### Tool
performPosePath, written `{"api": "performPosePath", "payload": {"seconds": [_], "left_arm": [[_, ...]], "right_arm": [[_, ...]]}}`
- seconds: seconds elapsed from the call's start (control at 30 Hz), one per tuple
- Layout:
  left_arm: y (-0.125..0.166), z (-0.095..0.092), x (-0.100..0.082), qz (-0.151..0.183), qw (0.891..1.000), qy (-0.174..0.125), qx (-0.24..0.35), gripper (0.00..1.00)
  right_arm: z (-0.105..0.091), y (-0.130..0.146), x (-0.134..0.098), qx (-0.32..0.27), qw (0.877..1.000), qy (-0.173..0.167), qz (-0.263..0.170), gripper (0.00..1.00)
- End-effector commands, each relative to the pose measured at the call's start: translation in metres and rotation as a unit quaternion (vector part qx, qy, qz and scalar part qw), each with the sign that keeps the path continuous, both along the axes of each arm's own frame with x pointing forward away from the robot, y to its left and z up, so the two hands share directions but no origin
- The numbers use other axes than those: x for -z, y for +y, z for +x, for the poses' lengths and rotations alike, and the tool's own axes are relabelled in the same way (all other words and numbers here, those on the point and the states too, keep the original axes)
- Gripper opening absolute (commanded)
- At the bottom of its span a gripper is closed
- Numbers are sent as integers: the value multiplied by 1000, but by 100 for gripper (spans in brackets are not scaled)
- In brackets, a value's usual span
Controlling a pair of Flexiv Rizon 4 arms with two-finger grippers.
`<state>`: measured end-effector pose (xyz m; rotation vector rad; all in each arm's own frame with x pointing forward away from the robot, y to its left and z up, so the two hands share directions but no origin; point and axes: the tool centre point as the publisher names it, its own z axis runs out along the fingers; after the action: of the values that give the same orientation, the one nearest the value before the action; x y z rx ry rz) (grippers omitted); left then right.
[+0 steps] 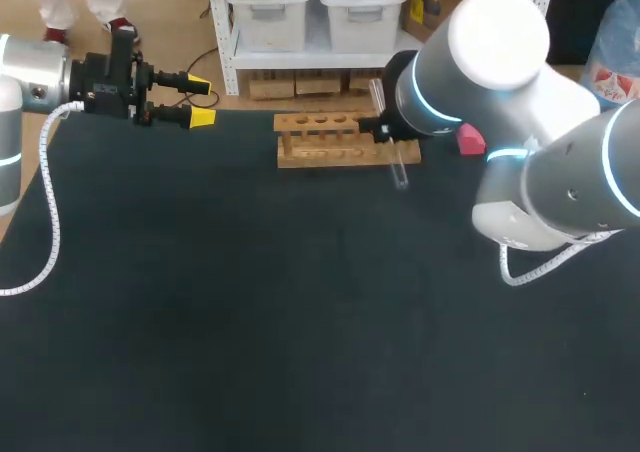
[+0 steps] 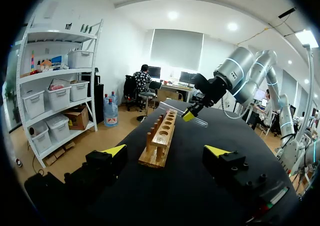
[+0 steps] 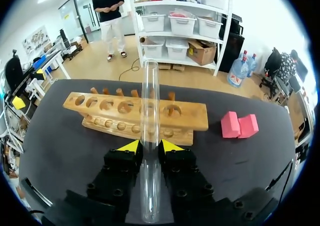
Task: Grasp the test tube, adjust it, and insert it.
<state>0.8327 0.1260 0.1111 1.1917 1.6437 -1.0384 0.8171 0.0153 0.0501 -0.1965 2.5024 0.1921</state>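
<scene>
A: Head view, what is blocked?
B: The right gripper (image 3: 149, 146) is partly hidden behind the right arm (image 1: 500, 42). The right end of the rack (image 1: 320, 153) and the pink block (image 1: 472, 140) are partly covered by it.
A: And the test tube (image 1: 400, 176)?
B: Most of it is seen across the rack. The left arm (image 1: 25, 82) is cut off at the edge.
</scene>
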Motion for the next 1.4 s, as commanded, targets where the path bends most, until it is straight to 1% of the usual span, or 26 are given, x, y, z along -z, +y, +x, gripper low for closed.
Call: {"api": "performPosePath", "payload": {"seconds": [0.03, 0.23, 0.67, 0.87, 1.0, 1.13, 1.27, 1.4], "left_arm": [[0, 0, 1, -1, 1000, -1, 0, 100], [0, 0, 1, -1, 1000, -1, 0, 100], [0, 0, 1, -1, 1000, -1, 0, 100], [0, 0, 1, -1, 1000, -1, 0, 100], [0, 0, 1, -1, 1000, -1, 0, 100], [0, 0, 1, -1, 1000, -1, 0, 100], [0, 0, 1, -1, 1000, -1, 0, 100], [0, 0, 1, -1, 1000, -1, 0, 100]], "right_arm": [[9, 3, 3, -1, 1000, 1, 0, 0], [12, 5, 5, -5, 1000, 3, 0, 0], [3, 8, 12, -5, 1000, 30, 5, 0], [4, 7, 16, -5, 999, 38, 6, 0], [5, 6, 15, -3, 999, 37, 8, 0], [0, 3, 8, 4, 1000, 28, 11, 0], [-10, -1, -8, 9, 1000, 7, 13, 0], [-18, -5, -23, 18, 1000, -2, 14, 0]]}}
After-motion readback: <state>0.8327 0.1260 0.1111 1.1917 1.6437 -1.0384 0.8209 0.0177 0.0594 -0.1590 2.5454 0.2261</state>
